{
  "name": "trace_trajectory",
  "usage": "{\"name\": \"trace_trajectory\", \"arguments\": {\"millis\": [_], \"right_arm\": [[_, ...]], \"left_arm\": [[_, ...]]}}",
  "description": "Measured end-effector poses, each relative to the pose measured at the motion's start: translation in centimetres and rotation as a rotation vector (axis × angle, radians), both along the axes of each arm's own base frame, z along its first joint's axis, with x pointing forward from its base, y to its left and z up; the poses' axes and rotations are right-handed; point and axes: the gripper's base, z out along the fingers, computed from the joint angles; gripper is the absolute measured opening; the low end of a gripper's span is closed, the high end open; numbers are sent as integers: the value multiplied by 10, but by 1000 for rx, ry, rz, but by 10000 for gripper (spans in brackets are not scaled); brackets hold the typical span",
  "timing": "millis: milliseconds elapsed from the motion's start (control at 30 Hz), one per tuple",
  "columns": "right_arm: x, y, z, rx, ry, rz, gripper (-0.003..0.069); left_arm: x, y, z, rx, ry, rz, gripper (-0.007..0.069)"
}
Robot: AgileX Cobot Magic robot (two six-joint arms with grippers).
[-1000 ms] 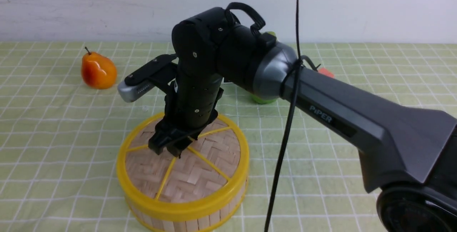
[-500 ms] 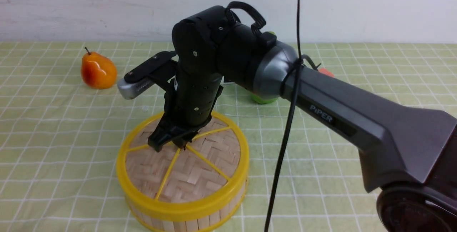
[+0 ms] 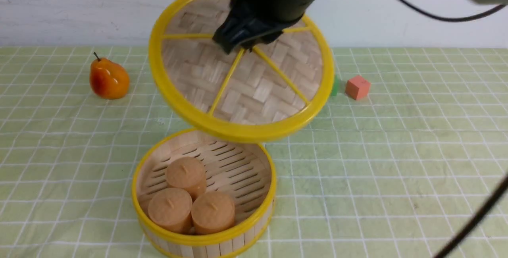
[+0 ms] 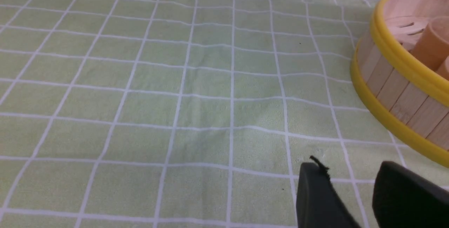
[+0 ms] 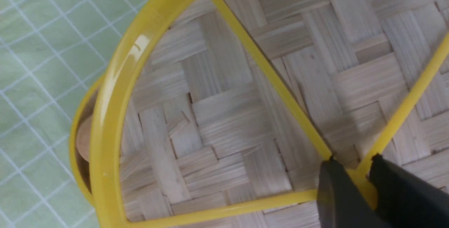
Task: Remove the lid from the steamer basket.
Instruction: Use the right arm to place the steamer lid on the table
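- Bamboo-woven lid [image 3: 254, 91] hangs in the upper centre of the front view, clear above the steamer basket [image 3: 206, 235] at lower centre; right gripper [image 3: 247, 45] pinches its central knob
- left gripper [image 4: 366, 200] sits beside the basket, jaws apart, empty
- Carry the lid sideways before lowering; a knob-only pinch probably lets it swing
- Lid tilts, top face toward the camera, near edge lowest; round, so no long axis

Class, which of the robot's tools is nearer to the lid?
Right. The right tool clamps the lid at its centre; the left tool sits low beside the steamer basket, apart from the lid.
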Motion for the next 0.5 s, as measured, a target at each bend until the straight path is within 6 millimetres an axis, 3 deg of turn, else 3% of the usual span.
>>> {"name": "trace_trajectory", "arguments": {"millis": [67,167,233,367,500], "right_arm": [[-5,-22,4,-10,7,-38,78],[-3,-61,-13,-62,72,-129,78],[-2,-79,-31,-103,131,-178,79],[9,-131,-92,-134,279,-360,78],[19,-147,-136,-68,343,-431,78]], "left_arm": [[0,0,0,0,0,0,239],[0,0,0,0,0,0,239],[0,0,0,0,0,0,239],[0,0,0,0,0,0,239],[0,0,0,0,0,0,239]]}}
